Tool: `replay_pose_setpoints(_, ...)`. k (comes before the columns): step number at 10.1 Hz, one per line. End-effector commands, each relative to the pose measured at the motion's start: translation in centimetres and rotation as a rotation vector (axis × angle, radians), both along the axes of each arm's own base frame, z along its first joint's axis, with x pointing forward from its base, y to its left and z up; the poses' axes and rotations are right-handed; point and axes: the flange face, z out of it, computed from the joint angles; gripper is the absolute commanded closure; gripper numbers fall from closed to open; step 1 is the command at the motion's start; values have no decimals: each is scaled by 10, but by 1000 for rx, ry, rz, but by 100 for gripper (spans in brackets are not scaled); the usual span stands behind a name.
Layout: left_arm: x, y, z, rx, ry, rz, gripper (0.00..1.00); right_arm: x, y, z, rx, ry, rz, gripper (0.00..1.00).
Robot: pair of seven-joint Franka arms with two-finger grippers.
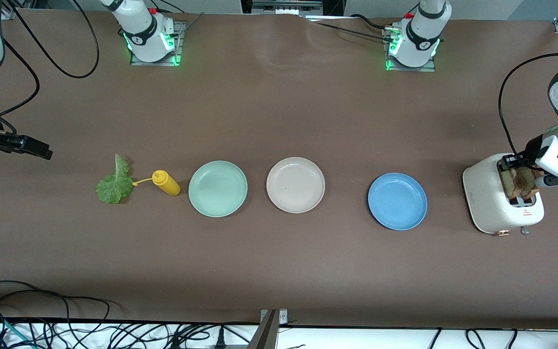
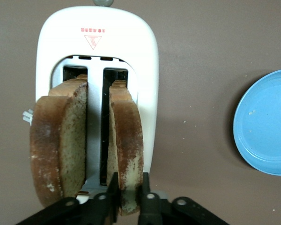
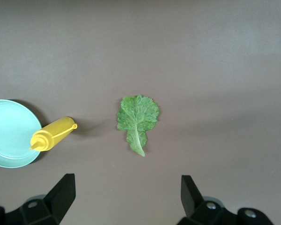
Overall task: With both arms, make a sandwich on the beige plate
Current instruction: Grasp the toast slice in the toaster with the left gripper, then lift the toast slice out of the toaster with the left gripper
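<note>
Lighting even, diffuse, overhead; moderately bright across the brown table [image 1: 279, 97]. Shadows soft and short: a faint dark rim below each plate in the front view, a blurred shadow beside the yellow bottle [image 3: 52, 133] in the right wrist view. Green indicator glow at both arm bases, top of the front frame. Mild sheen on the blue plate [image 2: 267, 123] and white toaster [image 2: 145, 61]. Focus sharp centrally; bread slices slightly soft at the lower edge of the left wrist view.
</note>
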Motion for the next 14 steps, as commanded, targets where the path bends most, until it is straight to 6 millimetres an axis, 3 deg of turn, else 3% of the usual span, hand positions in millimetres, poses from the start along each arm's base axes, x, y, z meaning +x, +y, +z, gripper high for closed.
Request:
replay_pose_setpoints(1, -3, -1, 20, 3, -29, -30, 100, -5, -2, 2, 19, 3, 6, 0)
replay_pose_setpoints(3, -7, -2, 43, 5, -53, -47, 100, -5, -2, 1, 19, 6, 6, 0)
replay_pose_setpoints(6, -14, -18, 98, 6, -84, -79, 100, -5, -2, 2, 19, 6, 6, 0)
replay_pose_setpoints(9, -22, -67, 151, -9, -159, -150, 100, -5, -3, 2, 19, 6, 4, 0)
replay_pose_setpoints(11, -15, -102, 146, -168, -182, -125, 100, -6, -5, 2, 19, 9, 3, 0)
replay_pose_setpoints(14, 2, -157, 91, -364, -100, -106, 100, -6, -6, 2, 19, 9, 1, 0)
